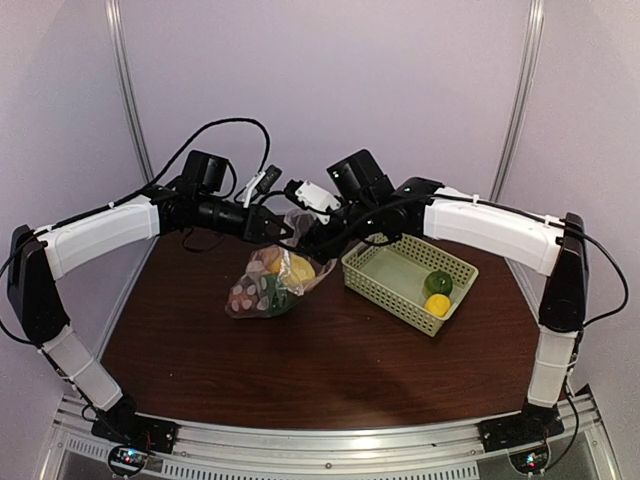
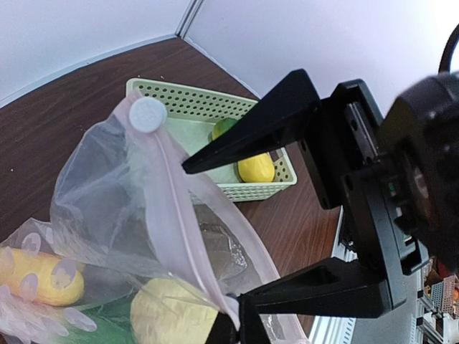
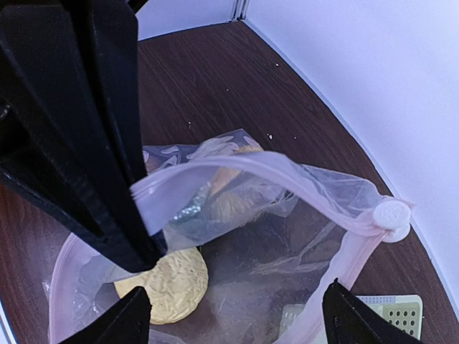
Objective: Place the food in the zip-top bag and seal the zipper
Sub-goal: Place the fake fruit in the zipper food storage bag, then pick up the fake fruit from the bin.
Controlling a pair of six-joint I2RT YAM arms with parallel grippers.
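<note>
The clear dotted zip-top bag (image 1: 268, 285) lies on the table with its mouth lifted and open. It holds several food pieces, among them a round pale-yellow piece (image 3: 168, 283) and a green piece (image 1: 276, 298). My left gripper (image 1: 272, 229) is shut on the pale pink zipper strip (image 2: 172, 208), as the left wrist view (image 2: 240, 321) shows. My right gripper (image 1: 312, 238) is open, its fingertips (image 3: 133, 319) spread over the bag's mouth, holding nothing. A round white slider (image 3: 393, 213) sits at the far end of the zipper.
A pale green mesh basket (image 1: 385, 270) stands right of the bag. It holds a yellow lemon (image 1: 437, 305) and a dark green piece (image 1: 437, 282). The white walls stand close behind.
</note>
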